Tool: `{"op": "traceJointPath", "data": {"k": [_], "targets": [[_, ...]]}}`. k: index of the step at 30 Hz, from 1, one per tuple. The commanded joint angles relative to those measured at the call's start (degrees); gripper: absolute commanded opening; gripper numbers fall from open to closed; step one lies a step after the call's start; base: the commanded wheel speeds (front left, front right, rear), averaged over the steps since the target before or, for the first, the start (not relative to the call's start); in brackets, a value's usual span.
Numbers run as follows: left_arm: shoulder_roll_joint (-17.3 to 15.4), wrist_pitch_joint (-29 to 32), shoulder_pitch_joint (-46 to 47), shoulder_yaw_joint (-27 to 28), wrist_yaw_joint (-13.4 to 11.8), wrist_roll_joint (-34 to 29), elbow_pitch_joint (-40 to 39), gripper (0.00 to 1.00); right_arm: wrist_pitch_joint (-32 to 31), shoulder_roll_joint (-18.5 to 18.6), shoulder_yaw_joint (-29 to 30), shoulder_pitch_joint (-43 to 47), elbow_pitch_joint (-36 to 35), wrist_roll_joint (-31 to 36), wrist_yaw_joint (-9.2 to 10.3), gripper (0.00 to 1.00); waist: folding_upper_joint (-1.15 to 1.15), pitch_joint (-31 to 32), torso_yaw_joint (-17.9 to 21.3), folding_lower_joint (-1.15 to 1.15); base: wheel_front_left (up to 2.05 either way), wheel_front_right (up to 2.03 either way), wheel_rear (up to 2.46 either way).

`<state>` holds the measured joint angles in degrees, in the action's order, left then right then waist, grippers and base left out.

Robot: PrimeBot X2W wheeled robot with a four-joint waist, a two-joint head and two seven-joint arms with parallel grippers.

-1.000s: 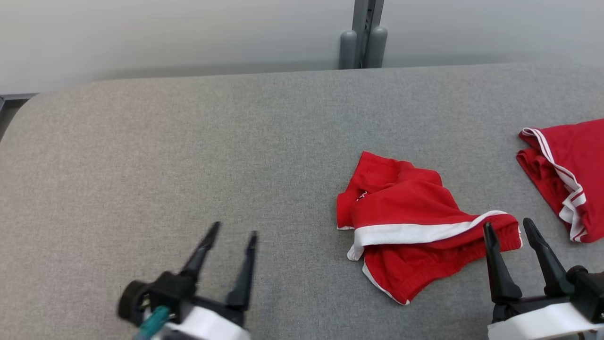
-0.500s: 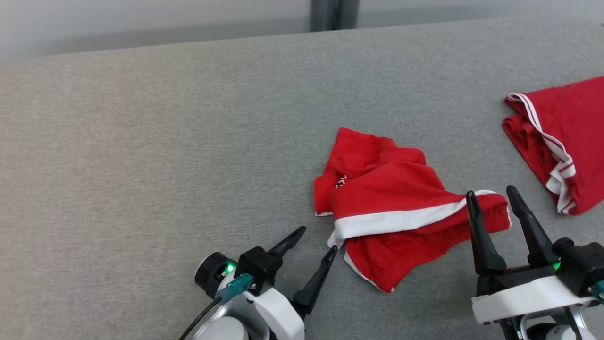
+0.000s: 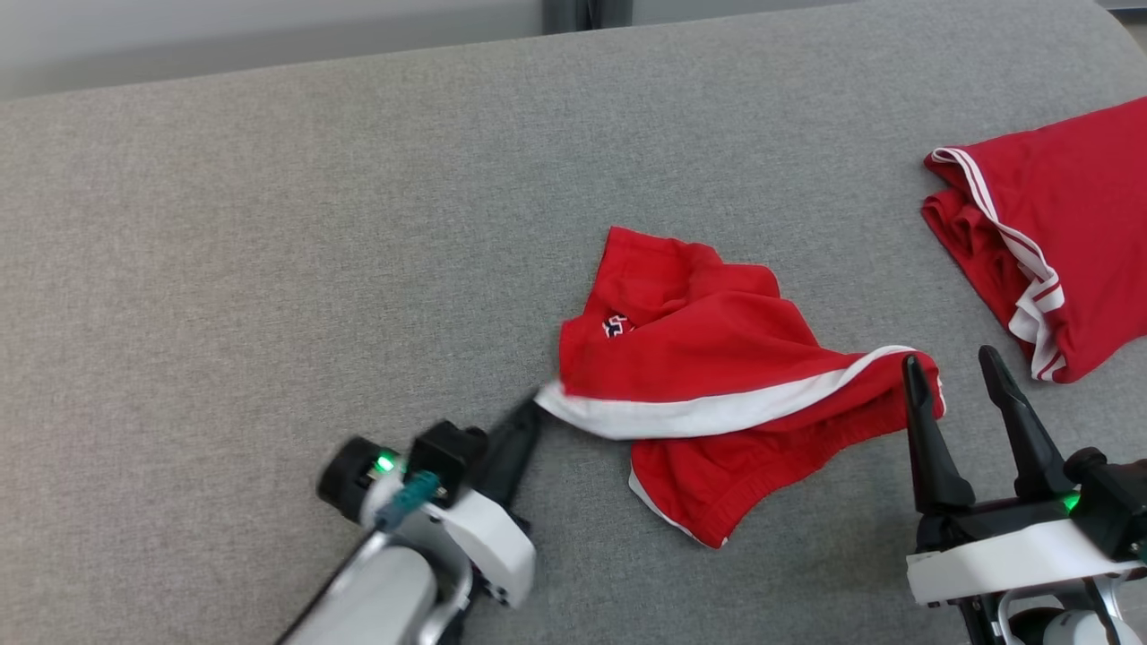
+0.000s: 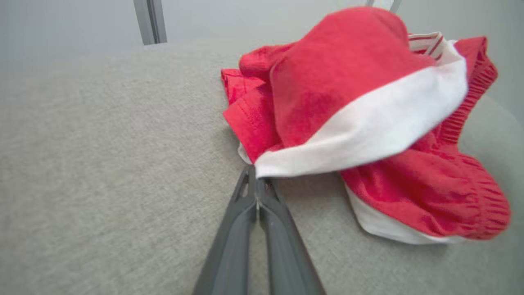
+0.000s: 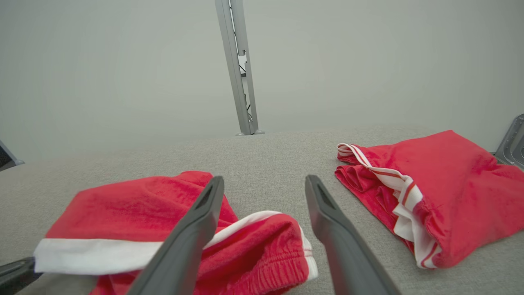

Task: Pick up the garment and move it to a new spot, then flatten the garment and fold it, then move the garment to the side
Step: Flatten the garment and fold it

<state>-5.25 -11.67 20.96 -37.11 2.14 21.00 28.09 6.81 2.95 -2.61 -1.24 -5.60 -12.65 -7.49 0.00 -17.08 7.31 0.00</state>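
Now, centre-right of the head view, the crumpled red garment point(image 3: 717, 349) lies on the grey surface point(image 3: 269, 224), one white-banded corner pinched in the pressed-together left claw point(image 3: 530, 410). The right claw point(image 3: 948, 358) hangs spread at the garment's right end, gripping nothing. So thin a hold may let the trim slip on lifting. A one-sided pull could bunch the cloth further, near the second red garment point(image 3: 1057, 215) at upper right.

- The garment point(image 3: 717, 358): red shorts with a white band, crumpled and bunched.
- It lies on the grey table point(image 3: 269, 224), its white-banded corner stretched out and pinched by the left gripper point(image 3: 535, 405).
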Motion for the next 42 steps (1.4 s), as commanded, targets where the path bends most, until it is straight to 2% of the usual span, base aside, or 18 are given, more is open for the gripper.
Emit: {"op": "traceJointPath", "data": {"k": [1, 7, 16, 18, 20, 25, 26, 27, 28, 35, 42], "targets": [[-1.61, -1.21, 1.70, 1.23, -1.85, -1.40, -0.67, 0.00, 0.49, 0.13, 0.39, -0.38, 0.06, -0.33, -0.01, 1.00, 0.00, 0.12, -0.24, 0.00, 0.00, 0.00, 0.00], [-6.55, -2.91, 1.52, 5.43, -6.07, -3.05, -6.25, 0.00, 0.65, 0.09, 1.33, 0.58, -0.19, -0.36, -0.01, 1.00, 0.00, 0.61, -1.34, 0.00, 0.00, 0.00, 0.00], [-12.92, -2.66, -6.02, 12.57, -12.45, -0.47, -14.39, 0.00, 0.68, 0.08, 1.88, 1.27, 0.01, -0.97, -0.01, 1.00, 0.00, 1.04, -2.97, 0.00, 0.00, 0.00, 0.00], [-13.34, -2.72, -9.88, 14.51, -14.66, 0.99, -17.04, 0.00, 0.27, 0.08, 2.21, 1.26, -0.13, -0.71, -0.01, 1.00, 0.00, 0.99, -4.03, 0.00, 0.00, 0.00, 0.00], [-12.97, -2.66, -12.13, 15.01, -15.31, 2.15, -18.14, 0.00, -0.09, 0.08, 2.29, 0.99, -0.35, -0.65, -0.01, 1.00, 0.00, 0.90, -4.64, 0.00, 0.00, 0.00, 0.00], [-10.79, -2.31, -14.93, 14.12, -14.61, 4.59, -17.04, 0.00, -0.76, 0.08, 2.28, 0.22, -1.03, -0.27, -0.01, 1.00, 0.00, 0.81, -5.79, 0.00, 0.00, 0.00, 0.00], [-10.25, -2.35, -15.20, 13.99, -14.29, 5.16, -16.45, 0.05, -0.98, 0.08, 2.21, 0.07, -1.15, -0.15, -0.01, 1.00, 0.00, 0.89, -5.94, 0.00, 0.00, 0.00, 0.00], [-9.76, -2.42, -15.27, 14.01, -14.07, 5.56, -16.01, 0.77, -1.08, 0.09, 2.15, -0.02, -1.29, -0.01, -0.01, 1.00, 0.00, 1.01, -6.07, 0.00, 0.00, 0.00, 0.00], [-9.35, -2.58, -15.26, 14.00, -13.58, 5.98, -15.62, 1.00, -1.25, 0.09, 2.15, -0.02, -1.36, 0.13, -0.01, 1.00, 0.00, 1.22, -6.19, 0.00, 0.00, 0.00, 0.00], [-8.65, -3.27, -15.77, 15.66, -12.75, 6.68, -16.42, 1.00, -1.58, 0.09, 1.46, 1.23, -1.59, 0.38, -0.01, 1.00, 0.00, 3.55, -6.83, 0.00, 0.00, 0.00, 0.00], [-10.04, -3.52, -17.20, 18.91, -13.80, 5.78, -21.28, 1.00, -2.30, 0.27, 0.67, 3.10, -1.56, 0.95, -0.01, 1.00, 0.00, 6.73, -7.17, 0.00, 0.00, 0.00, 0.00]]}}
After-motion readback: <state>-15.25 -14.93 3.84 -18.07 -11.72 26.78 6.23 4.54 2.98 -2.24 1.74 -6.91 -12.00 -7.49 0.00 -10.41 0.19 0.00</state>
